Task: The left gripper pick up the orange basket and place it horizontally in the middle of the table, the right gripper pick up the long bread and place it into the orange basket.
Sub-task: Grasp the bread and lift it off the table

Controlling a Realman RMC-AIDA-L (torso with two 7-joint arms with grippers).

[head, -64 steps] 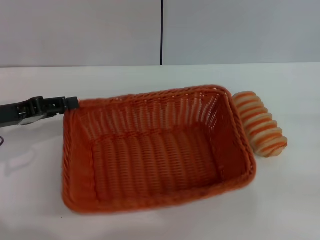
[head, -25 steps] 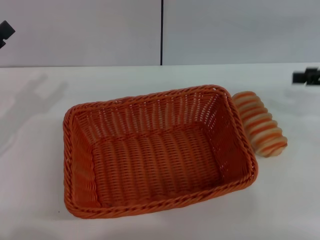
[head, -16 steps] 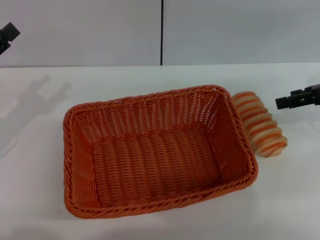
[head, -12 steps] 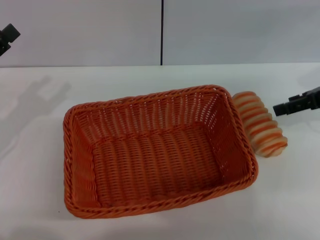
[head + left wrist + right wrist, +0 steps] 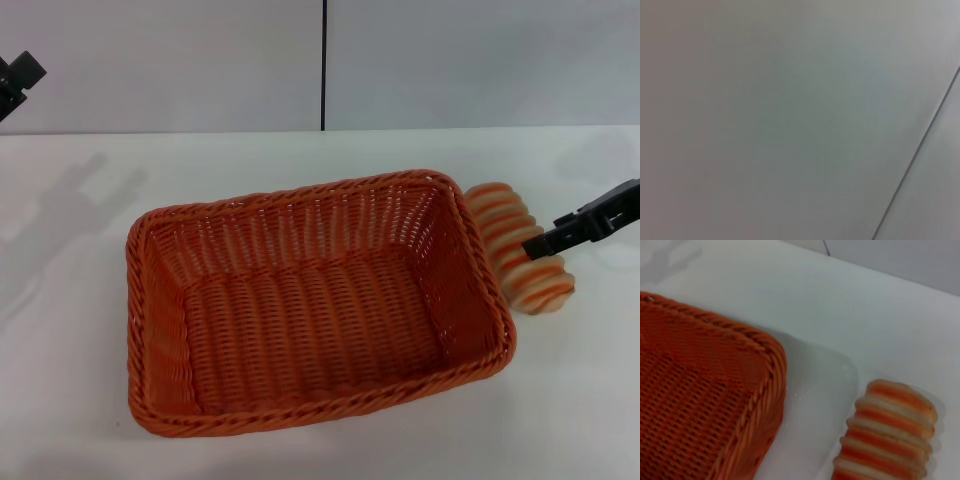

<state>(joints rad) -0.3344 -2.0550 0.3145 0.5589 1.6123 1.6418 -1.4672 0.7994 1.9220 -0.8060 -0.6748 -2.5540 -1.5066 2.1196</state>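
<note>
step: bread pickup | my right tool (image 5: pixel 541 245) over long bread (image 5: pixel 520 247), fingers open | orange basket (image 5: pixel 310 300) mid-worktop (image 5: pixel 300 150), bread just beside | next: descend, pinch | left tool (image 5: pixel 15 78) parked

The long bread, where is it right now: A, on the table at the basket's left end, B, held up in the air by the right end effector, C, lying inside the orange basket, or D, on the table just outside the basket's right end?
D: the long bread lies on the white table just outside the right end of the orange basket, which holds nothing, with the right end effector at the loaf.
</note>
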